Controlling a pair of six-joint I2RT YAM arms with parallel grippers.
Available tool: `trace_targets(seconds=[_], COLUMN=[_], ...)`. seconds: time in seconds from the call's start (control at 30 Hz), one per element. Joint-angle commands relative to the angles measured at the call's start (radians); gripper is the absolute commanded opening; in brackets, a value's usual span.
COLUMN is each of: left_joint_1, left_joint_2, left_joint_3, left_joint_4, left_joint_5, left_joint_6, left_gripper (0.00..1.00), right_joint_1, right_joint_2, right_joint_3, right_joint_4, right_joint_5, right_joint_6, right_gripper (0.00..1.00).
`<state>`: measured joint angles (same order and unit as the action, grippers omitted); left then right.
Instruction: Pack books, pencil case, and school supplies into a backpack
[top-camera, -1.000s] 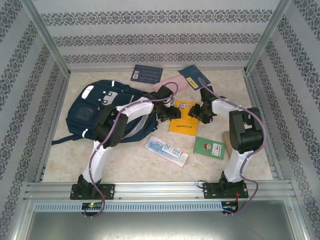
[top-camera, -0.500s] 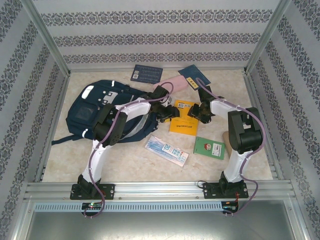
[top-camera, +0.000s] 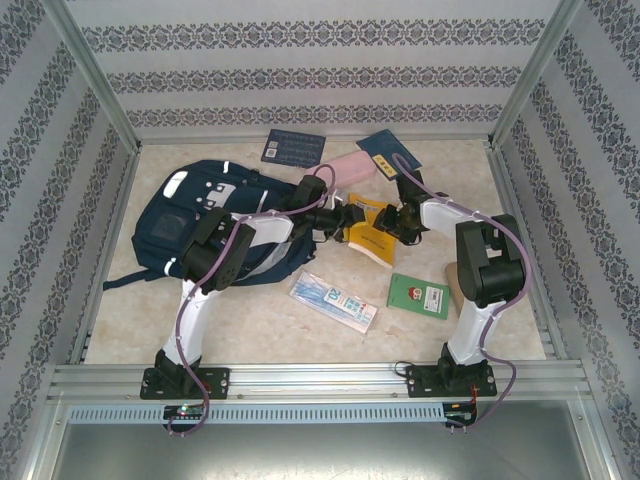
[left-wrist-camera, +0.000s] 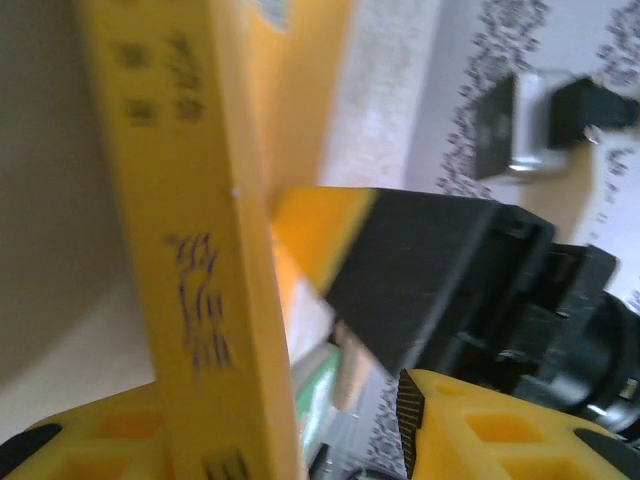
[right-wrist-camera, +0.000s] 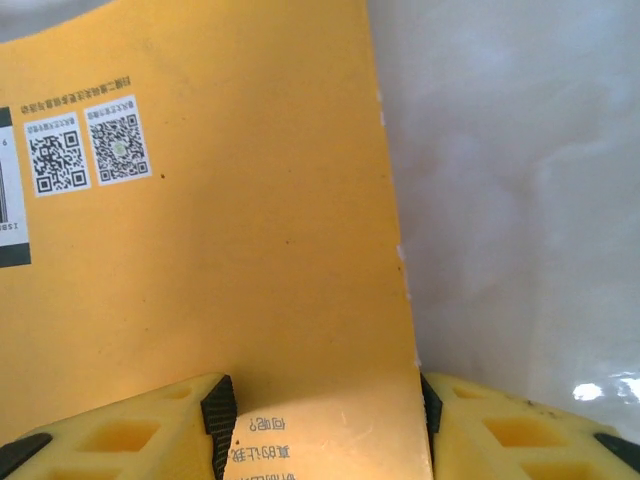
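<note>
Beige tabletop (top-camera: 250, 320), yellow-orange book (top-camera: 368, 235) tilted up, left hand (top-camera: 343, 216) and right hand (top-camera: 393, 223) half-open astride it, actual clamping unclear.

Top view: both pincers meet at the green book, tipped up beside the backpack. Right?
No, wrong book. The left pincer and right pincer meet at the yellow-orange book, tipped up beside the backpack. The top view shows it; the green book lies flat, apart from them.

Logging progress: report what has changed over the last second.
The yellow-orange book, flat before, is now tipped up between both grippers. The left gripper swung right and straddles its edge; the right gripper barely moved. Backpack, packet and green book stayed put.
</note>
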<state>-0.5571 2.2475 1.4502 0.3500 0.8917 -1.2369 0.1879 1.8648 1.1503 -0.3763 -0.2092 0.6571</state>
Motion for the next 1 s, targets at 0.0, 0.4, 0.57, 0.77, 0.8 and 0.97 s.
trace_targets(seconds=[0.0,0.4,0.57,0.77,0.8,0.97], left_joint_1=[-0.033,-0.02,0.003,0.04,0.044,0.052], left_joint_2=[0.003,-0.037,-0.101,-0.16,-0.166,-0.184], left_joint_3=[0.027,0.075,0.051,0.01,0.006,0.005], left_joint_4=[0.143,-0.271,-0.241,-0.027,0.003,0.143], left_joint_5=[0.09,0.016,0.019,0.073,0.078,0.114], left_joint_6=[0.003,0.271,0.26,0.115,0.091,-0.008], left_gripper=[0.49,0.15,0.0,0.0,0.0,0.0], right_joint_1=[0.03,-0.009,-0.053,-0.102,-0.107,-0.153], right_joint_2=[-0.002,-0.073,-0.139,-0.205,-0.214,-0.24], right_joint_3=[0.007,-0.004,-0.073,-0.151,-0.156,-0.229], right_joint_4=[-0.001,-0.015,0.061,0.184,0.197,0.423], right_joint_5=[-0.131,-0.143,-0.23,-0.361,-0.377,-0.539], right_joint_6=[0.024,0.03,0.099,0.181,0.186,0.33], right_gripper=[0.53,0.6,0.69,0.74,0.74,0.79])
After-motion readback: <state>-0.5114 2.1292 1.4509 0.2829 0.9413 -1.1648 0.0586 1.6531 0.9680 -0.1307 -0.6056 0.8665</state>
